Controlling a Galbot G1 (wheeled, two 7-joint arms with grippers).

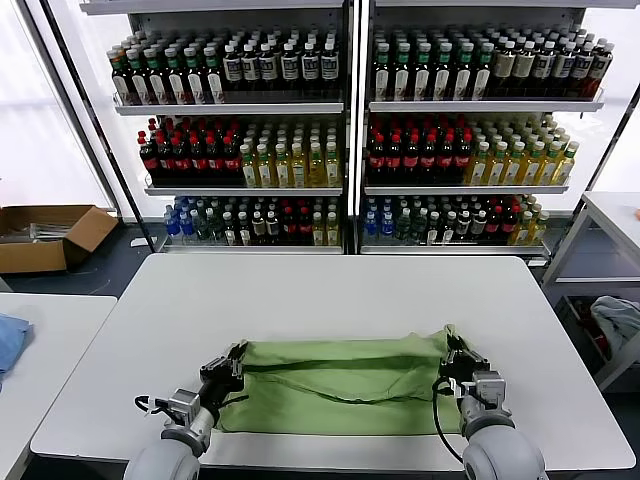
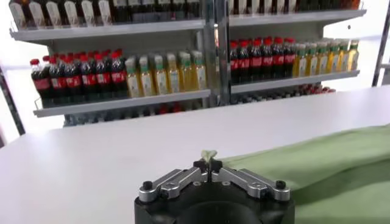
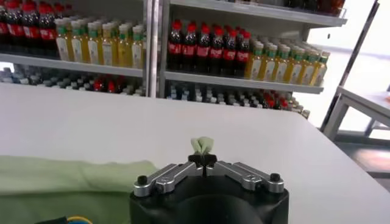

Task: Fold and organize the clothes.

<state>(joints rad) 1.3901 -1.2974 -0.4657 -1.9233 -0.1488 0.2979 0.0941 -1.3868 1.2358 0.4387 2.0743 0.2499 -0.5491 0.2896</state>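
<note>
Stretching between both arms, green shirt (image 1: 335,385), left gripper (image 1: 238,353) and right gripper (image 1: 450,343) each clamped on a far corner

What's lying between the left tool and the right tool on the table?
In the head view, only the green shirt spans between the left tool and right tool; each pinches a corner.

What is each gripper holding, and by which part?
Both hold the green shirt. The left gripper is shut on its far left corner, the right gripper on its far right corner.
</note>
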